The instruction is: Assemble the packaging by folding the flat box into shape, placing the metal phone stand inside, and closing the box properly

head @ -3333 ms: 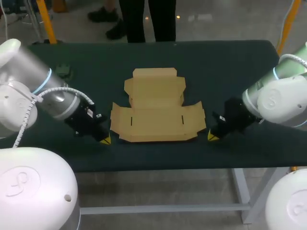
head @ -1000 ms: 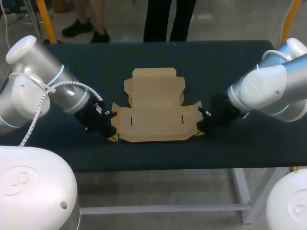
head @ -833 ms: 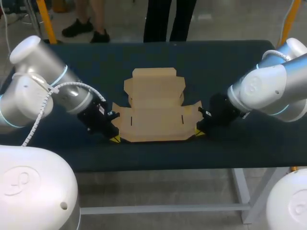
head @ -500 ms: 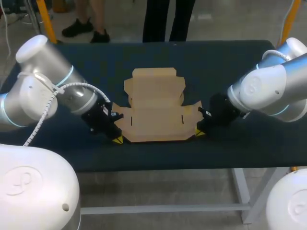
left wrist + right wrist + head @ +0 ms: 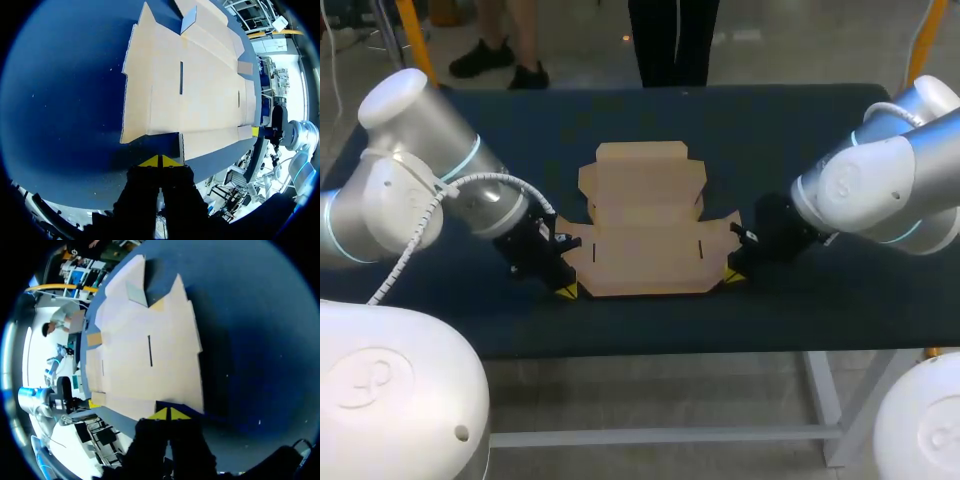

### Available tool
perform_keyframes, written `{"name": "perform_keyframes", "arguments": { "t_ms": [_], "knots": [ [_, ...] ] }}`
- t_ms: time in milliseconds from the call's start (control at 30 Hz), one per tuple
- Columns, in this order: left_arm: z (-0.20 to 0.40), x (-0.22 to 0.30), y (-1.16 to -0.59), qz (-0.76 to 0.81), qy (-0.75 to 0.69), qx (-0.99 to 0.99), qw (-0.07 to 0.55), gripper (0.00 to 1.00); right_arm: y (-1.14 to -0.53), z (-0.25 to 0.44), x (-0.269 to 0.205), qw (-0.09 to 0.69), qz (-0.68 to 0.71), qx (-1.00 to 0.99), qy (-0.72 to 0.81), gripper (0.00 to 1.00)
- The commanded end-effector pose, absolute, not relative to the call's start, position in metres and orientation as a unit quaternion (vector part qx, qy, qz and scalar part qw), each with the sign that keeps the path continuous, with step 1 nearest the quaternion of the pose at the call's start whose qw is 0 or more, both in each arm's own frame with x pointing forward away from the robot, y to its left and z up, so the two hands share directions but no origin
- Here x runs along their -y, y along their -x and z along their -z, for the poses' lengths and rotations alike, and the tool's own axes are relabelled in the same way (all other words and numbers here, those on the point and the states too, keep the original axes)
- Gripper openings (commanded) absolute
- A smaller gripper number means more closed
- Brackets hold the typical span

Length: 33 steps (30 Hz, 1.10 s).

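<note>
On the table (image 5: 800,130), the flat box (image 5: 645,240) lies unfolded.

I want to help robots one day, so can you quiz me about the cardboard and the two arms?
1. True or false: the cardboard box is already folded into shape.
2. Where is the left gripper? A: at the box's near left corner. B: on the box's middle. C: at its far edge.
3. Fill the gap: the right gripper has its yellow tips ___ (open or shut).
Key: 1 false, it lies flat on the table. 2 A. 3 shut.
</note>
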<state>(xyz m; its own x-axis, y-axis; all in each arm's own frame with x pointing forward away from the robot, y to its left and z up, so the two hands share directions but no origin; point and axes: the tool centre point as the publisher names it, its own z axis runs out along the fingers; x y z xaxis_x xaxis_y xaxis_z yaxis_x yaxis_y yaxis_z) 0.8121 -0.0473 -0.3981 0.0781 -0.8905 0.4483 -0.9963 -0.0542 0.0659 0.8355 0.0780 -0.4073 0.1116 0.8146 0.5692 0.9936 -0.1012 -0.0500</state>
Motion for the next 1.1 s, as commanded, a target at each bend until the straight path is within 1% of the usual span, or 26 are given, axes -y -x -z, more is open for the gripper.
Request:
{"name": "perform_keyframes", "arguments": {
  "t_ms": [33, 933, 1100],
  "knots": [
    [0.396, 0.05, -0.812, -0.14, -0.711, 0.666, 0.176, 0.0, -0.836, 0.405, -0.08, 0.215, 0.203, 0.636, 0.713, 0.0],
    [0.389, 0.056, -0.825, -0.137, -0.709, 0.681, 0.124, 0.0, -0.84, 0.4, -0.088, 0.202, 0.192, 0.644, 0.713, 0.0],
    [0.389, 0.055, -0.828, -0.138, -0.709, 0.68, 0.125, 0.0, -0.84, 0.4, -0.089, 0.202, 0.19, 0.644, 0.713, 0.0]
  ]
}}
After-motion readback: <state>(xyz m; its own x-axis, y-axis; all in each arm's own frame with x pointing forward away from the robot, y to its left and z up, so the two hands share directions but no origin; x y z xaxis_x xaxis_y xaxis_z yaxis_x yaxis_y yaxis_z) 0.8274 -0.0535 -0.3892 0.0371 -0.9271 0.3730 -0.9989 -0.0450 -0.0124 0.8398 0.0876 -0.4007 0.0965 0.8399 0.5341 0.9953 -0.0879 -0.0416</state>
